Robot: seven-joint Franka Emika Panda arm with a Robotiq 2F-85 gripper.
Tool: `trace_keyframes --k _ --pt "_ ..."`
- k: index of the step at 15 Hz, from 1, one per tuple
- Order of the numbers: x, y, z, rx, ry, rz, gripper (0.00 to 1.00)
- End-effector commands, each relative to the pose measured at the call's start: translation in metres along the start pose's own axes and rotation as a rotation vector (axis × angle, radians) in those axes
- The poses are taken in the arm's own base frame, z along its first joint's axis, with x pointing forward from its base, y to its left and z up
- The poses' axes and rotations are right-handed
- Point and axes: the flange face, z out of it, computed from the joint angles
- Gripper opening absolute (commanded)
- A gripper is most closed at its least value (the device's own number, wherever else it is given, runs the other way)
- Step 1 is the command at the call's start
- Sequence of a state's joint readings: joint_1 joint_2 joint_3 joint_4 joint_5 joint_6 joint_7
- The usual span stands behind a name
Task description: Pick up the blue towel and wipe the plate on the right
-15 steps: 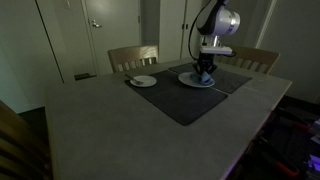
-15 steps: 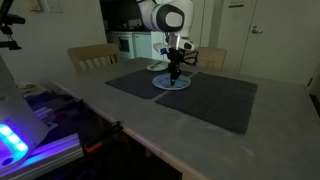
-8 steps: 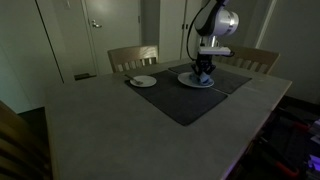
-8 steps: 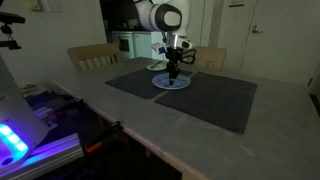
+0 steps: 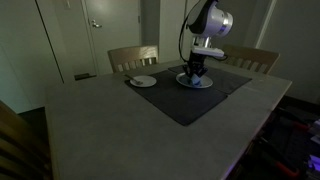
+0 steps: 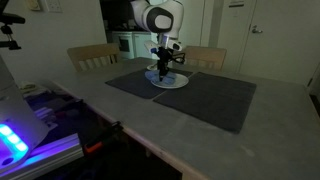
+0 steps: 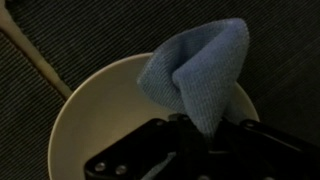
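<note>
One hand [image 7: 205, 128] pinching blue towel [image 7: 200, 60] over plate [image 7: 90, 120]; contact hidden under towel folds

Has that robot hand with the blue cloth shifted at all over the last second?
Yes. In an exterior view the gripper, holding the blue towel, has slid leftward across the plate, toward the smaller plate.

A bunched, folded blue towel [image 7: 197, 68] hangs over the round cream plate [image 7: 88, 132].
</note>
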State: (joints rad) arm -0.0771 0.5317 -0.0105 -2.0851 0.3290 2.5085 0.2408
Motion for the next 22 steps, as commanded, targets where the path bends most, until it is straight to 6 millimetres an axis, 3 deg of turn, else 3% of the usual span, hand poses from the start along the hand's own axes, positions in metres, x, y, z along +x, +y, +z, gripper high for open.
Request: trace_keyframes --k 1,10,14,19,22 --pt "0.0 0.007 0.007 0.004 -0.018 -0.011 0.03" --pt "0.019 0.042 -0.017 -0.13 0.026 -0.004 0.03" --pt "0.025 0.056 -0.018 -0.178 0.044 0.011 0.03" --pt "0.016 0.04 0.001 -0.104 0.004 0.006 0.03" --pt "0.014 0.027 -0.005 -0.068 0.008 -0.01 0.03"
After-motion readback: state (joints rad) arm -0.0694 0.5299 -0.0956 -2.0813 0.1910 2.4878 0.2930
